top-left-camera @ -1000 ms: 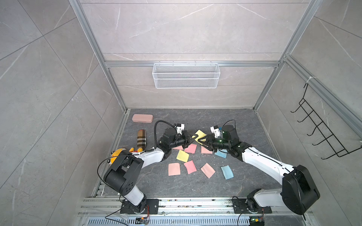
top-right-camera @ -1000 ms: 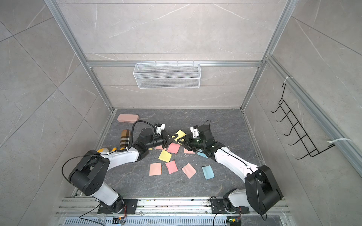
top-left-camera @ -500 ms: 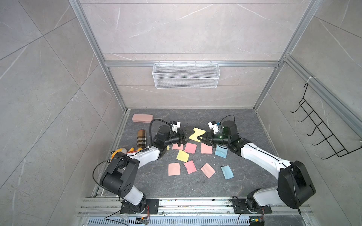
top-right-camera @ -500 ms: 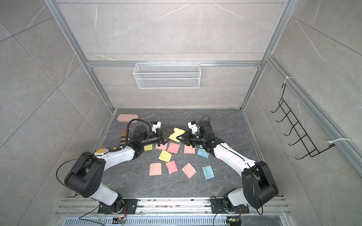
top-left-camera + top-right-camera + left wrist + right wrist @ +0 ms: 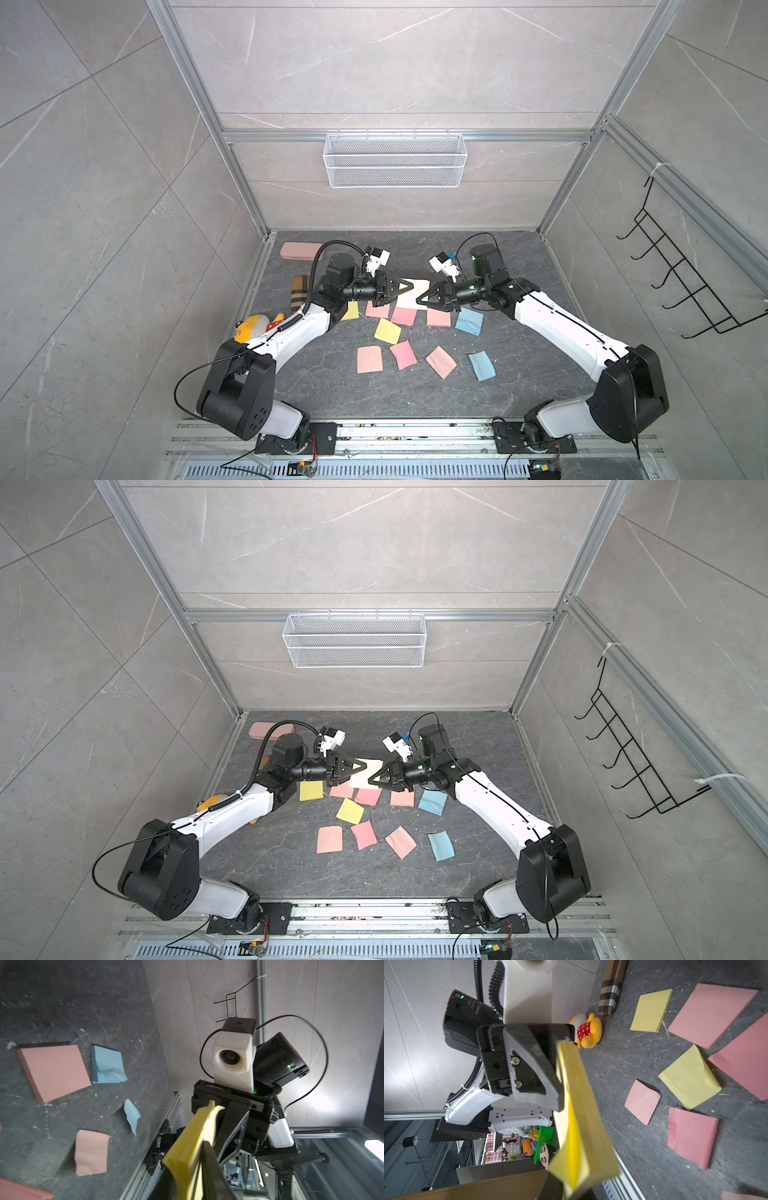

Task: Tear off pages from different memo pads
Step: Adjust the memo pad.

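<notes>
A pale yellow memo pad [image 5: 414, 292] hangs in the air between my two arms. My left gripper [image 5: 408, 286] is shut on one edge of it, and the thick block [image 5: 190, 1149] fills its jaws. On the opposite edge my right gripper [image 5: 421, 298] is shut, where the sheets [image 5: 581, 1118] part slightly. On the floor below lie a yellow pad [image 5: 350, 310], pink pads [image 5: 404, 316] and a blue pad [image 5: 469, 321]. Loose pages lie nearer the front: yellow [image 5: 387, 331], pink [image 5: 369, 359] and blue [image 5: 482, 365].
A pink case [image 5: 301, 251], a plaid roll [image 5: 300, 291] and a yellow plush toy [image 5: 253, 326] lie by the left wall. A wire basket [image 5: 395, 160] hangs on the back wall and a black hook rack [image 5: 681, 282] on the right wall.
Both grippers have risen from the floor with the yellow pad. The left gripper let go, stood off to the left, and has closed on the pad's edge again.
</notes>
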`<state>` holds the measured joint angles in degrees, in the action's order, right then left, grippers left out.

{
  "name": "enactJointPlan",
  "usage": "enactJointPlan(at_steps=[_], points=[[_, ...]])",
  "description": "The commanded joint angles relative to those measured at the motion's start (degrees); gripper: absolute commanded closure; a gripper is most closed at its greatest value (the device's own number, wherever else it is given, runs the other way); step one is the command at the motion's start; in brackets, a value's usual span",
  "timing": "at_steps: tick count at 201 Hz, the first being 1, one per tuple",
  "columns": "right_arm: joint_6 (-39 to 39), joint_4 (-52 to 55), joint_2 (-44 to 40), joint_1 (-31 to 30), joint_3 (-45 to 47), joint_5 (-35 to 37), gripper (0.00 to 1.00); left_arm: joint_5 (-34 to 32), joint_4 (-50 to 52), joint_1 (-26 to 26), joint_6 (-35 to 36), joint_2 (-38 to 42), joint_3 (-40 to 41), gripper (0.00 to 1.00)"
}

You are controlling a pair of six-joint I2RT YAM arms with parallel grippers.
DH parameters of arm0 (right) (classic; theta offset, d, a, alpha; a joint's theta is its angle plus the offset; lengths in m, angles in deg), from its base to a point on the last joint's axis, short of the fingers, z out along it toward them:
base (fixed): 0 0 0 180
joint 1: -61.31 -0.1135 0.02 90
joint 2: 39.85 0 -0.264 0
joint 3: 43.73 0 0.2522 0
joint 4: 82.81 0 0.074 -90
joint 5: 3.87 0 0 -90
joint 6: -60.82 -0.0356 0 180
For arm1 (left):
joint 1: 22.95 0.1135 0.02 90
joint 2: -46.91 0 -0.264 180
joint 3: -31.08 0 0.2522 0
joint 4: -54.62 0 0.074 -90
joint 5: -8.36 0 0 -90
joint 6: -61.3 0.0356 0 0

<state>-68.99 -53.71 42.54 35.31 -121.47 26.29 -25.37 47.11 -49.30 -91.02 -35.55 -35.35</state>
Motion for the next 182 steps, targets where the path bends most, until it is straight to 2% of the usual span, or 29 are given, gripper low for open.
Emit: enactJointPlan(at_steps=[1, 20, 43, 64, 90, 126, 160, 171, 180, 182], points=[[-1.8, -1.5, -0.9, 0.0, 0.5, -0.1, 0.78, -0.3, 2.6, 0.5, 3.1, 1.6, -1.6, 1.0], [-12.7, -14.8, -2.4, -0.1, 7.1, 3.5, 0.64, -6.9, -7.6, 0.5, -5.5, -0.1, 1.9, 1.0], [-25.6, -31.4, -3.8, -1.5, 15.5, 11.1, 0.54, -21.0, -18.4, -0.2, -13.9, -1.1, 7.3, 1.0], [-32.8, -41.5, -4.3, -4.0, 20.7, 20.3, 0.52, -31.3, -19.3, -3.6, -13.7, -0.5, 8.7, 1.0], [-36.7, -47.7, -3.4, -6.2, 23.1, 29.0, 0.52, -39.2, -19.3, -7.2, -13.6, -1.1, 9.8, 1.0], [-38.4, -49.6, -2.1, -6.9, 23.0, 34.4, 0.62, -41.0, -22.3, -8.9, -15.9, -3.4, 10.0, 1.0], [-35.5, -43.8, -2.7, -6.9, 20.9, 34.3, 0.87, -39.4, -22.2, -9.3, -16.2, -3.7, 9.7, 1.0], [-32.0, -39.3, -2.4, -6.3, 18.8, 31.0, 0.91, -35.4, -20.6, -7.5, -15.6, -2.9, 9.6, 0.88], [-28.5, -35.7, -1.7, -5.5, 16.5, 25.9, 0.92, -28.9, -18.0, -4.5, -14.6, -2.3, 8.8, 0.72], [-28.1, -35.4, -1.6, -5.4, 16.3, 25.3, 0.92, -27.3, -17.5, -4.2, -14.5, -2.2, 8.7, 0.71]])
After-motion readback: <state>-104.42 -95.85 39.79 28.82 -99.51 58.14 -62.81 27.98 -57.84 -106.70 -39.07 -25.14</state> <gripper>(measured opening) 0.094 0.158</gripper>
